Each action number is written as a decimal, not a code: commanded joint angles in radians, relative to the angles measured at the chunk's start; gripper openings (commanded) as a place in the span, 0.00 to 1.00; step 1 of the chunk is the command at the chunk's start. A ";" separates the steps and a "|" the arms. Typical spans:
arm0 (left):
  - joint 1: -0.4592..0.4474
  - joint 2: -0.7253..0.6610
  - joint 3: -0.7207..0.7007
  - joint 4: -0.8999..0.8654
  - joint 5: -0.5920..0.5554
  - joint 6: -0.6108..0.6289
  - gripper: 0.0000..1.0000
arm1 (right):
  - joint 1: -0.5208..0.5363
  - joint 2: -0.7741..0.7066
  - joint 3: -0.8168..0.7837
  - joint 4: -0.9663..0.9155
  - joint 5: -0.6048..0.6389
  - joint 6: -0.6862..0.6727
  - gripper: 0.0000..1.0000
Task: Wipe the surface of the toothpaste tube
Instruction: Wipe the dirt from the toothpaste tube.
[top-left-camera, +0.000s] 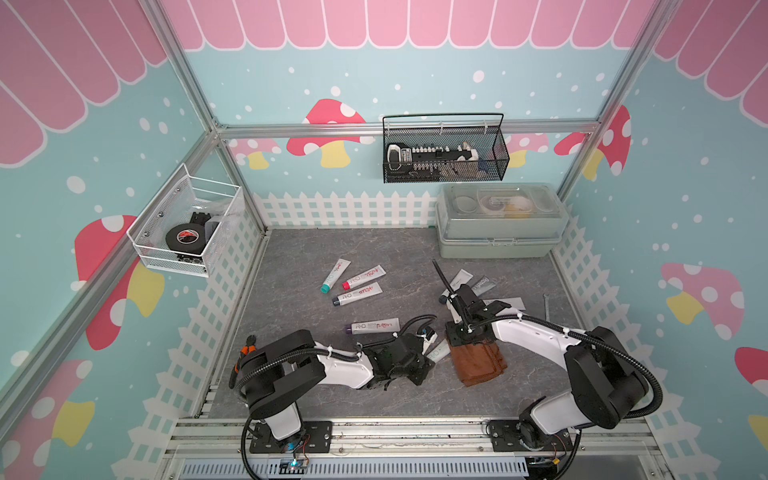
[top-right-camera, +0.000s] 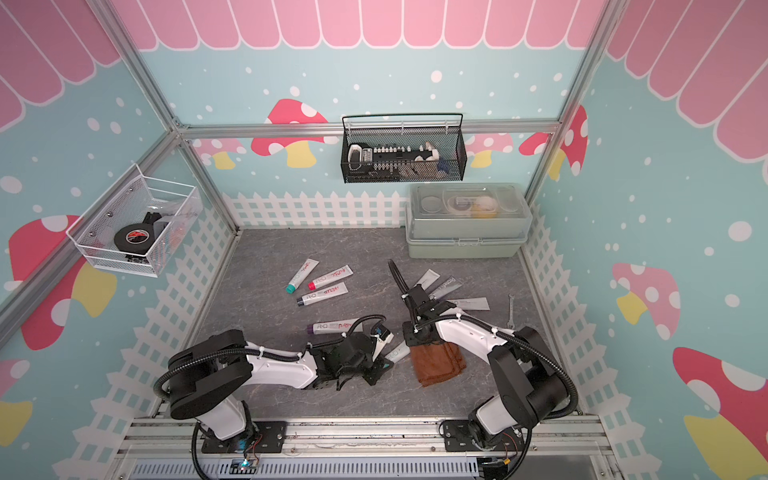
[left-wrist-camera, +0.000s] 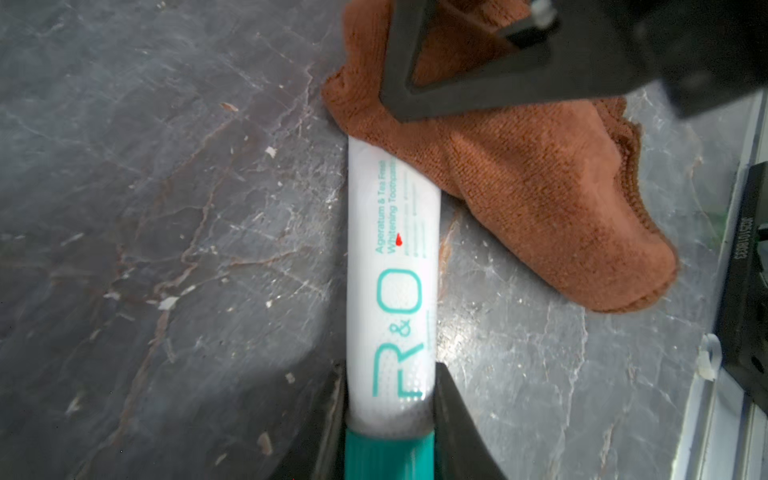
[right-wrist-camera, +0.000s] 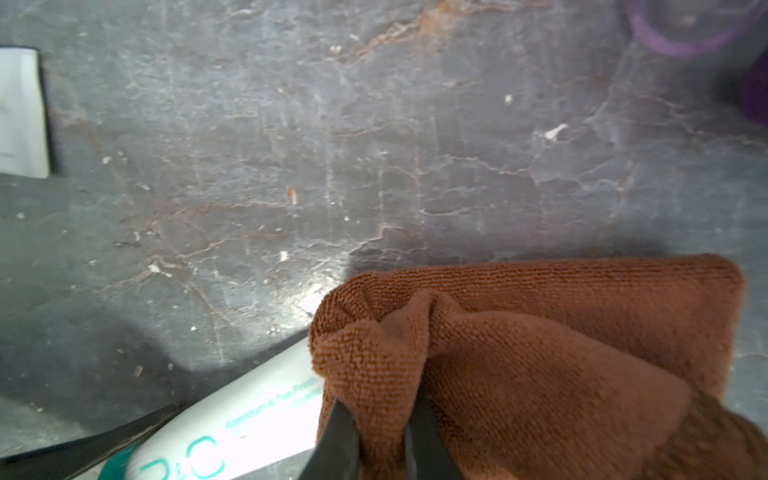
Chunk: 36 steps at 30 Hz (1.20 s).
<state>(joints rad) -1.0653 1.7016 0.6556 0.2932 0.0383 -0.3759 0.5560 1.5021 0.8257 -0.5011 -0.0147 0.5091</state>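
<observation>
Both top views: mounted high over the front edge of the grey marbled tabletop (top-left-camera: 299, 249), tilted down toward the back wall (top-left-camera: 395, 83). They are far off and take in the whole scene, near-identical with a slight sideways shift.
Left wrist view: very close, looks along the teal-capped toothpaste tube (left-wrist-camera: 390, 270) to the brown cloth (left-wrist-camera: 519, 187).
Right wrist view: equally close, low over the tabletop. It shares that tube and cloth with the left wrist view.

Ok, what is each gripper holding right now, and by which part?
The left gripper is shut on the toothpaste tube at the end next to its teal cap. The right gripper pinches a bunched fold of the brown cloth.
</observation>
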 joint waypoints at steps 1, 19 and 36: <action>0.021 -0.009 -0.029 -0.062 -0.048 -0.029 0.28 | -0.015 0.013 -0.054 -0.046 -0.067 -0.012 0.14; 0.042 0.005 0.000 -0.068 -0.038 -0.016 0.28 | 0.049 0.052 -0.047 -0.102 -0.182 -0.046 0.14; 0.052 -0.024 -0.033 -0.048 -0.043 -0.024 0.27 | 0.016 0.012 -0.063 -0.067 -0.033 -0.002 0.13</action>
<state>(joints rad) -1.0420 1.6913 0.6456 0.2928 0.0605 -0.3779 0.5884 1.5059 0.8257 -0.4767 -0.0269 0.5167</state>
